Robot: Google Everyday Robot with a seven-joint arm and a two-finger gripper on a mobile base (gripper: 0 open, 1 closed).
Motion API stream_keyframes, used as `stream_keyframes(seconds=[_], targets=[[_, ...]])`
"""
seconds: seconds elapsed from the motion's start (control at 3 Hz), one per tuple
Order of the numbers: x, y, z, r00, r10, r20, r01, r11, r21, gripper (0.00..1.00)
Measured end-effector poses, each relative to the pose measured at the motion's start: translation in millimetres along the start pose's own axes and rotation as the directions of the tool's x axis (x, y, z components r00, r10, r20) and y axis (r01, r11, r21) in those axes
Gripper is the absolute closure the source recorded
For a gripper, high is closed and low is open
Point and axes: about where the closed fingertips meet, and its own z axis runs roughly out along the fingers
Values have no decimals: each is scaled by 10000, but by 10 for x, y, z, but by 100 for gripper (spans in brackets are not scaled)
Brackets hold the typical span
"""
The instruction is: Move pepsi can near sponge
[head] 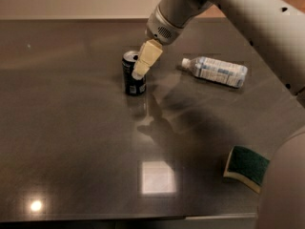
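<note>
The pepsi can (132, 78) is dark blue with a silver top and stands upright on the dark table (71, 142), left of centre. My gripper (143, 65) hangs from the arm that enters from the upper right; its pale yellow fingers (148, 56) overlap the can's upper right side. The sponge (246, 167), dark green over pale yellow foam, lies near the front right of the table, partly hidden by the arm's lower body.
A clear plastic water bottle (215, 70) with a white label lies on its side right of the can. The table's front edge runs along the bottom. The arm's grey body (286, 190) fills the right lower corner.
</note>
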Motion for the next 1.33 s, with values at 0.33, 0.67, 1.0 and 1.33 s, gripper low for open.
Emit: stream_keyframes(seconds=[0.33, 0.67, 1.0, 1.33], targets=[[-45, 61, 77, 10000, -51, 15, 51, 9995, -319, 16], [-58, 79, 99, 10000, -65, 19, 65, 9991, -412, 18], [-92, 140, 103, 9998, -160, 116, 167, 9977, -658, 33], [-105, 199, 28, 9993, -274, 247, 292, 9970, -720, 57]])
